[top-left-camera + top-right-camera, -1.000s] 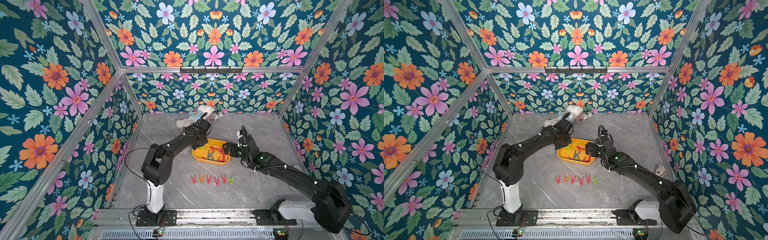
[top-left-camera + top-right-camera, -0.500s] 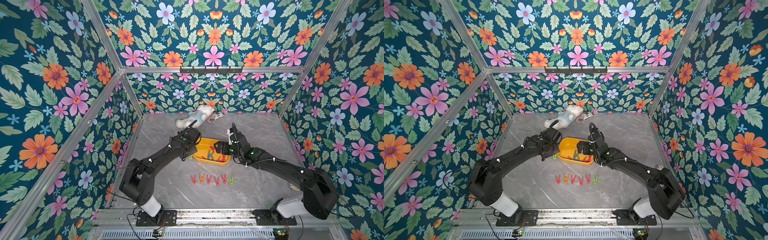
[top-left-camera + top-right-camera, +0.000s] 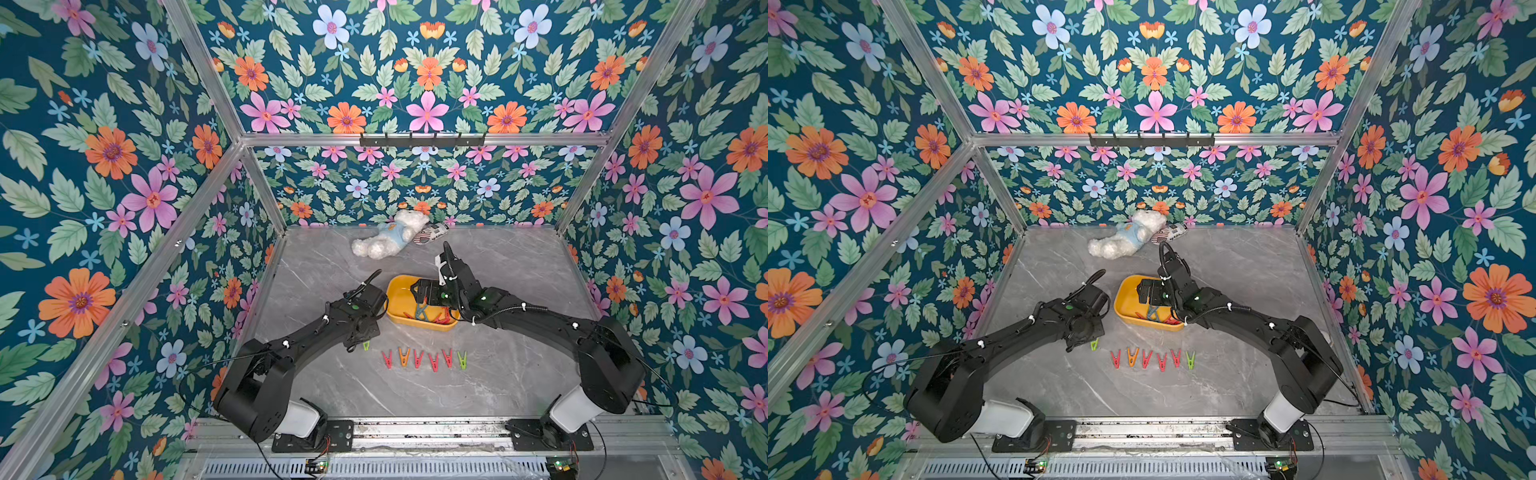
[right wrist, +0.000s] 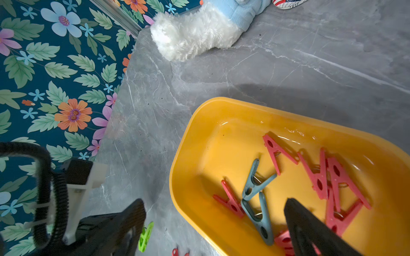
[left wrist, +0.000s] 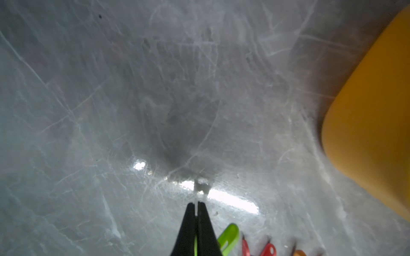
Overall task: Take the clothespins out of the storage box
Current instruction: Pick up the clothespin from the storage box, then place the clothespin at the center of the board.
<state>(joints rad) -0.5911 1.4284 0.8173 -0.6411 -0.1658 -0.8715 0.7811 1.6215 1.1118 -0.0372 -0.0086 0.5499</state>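
Leftover clothespins [image 4: 332,181] are spread from around the middle of the yellow storage box [image 4: 221,144] to the end nearest the right arm. It's mostly red ones in a tangle, plus two grey-blue clothespins [image 4: 258,184] lying flat and touching tip to tail. The box end by the left arm is bare.

The right gripper [image 3: 422,291] hangs right over the box, jaws spread as wide as they go, nothing in them. In its wrist view one finger sits above the red pile, and the grey-blue pair is just beside it toward the middle of the box. So the next grab is basically straight down. The grey-blue ones look like the cleaner pick to me since they're less overlapped, but their long axes run at an angle to each other, so the jaws would have to line up across one of them.

The left gripper [image 5: 197,212] is outside the box, low over the table [image 3: 415,390], pinched tight on a green clothespin [image 3: 366,345]. You can see a green sliver between its jaws. It's at its own arm's end of the row [image 3: 418,358] of six already laid out in front of the box. The right arm is clearly the closer one for what's left.
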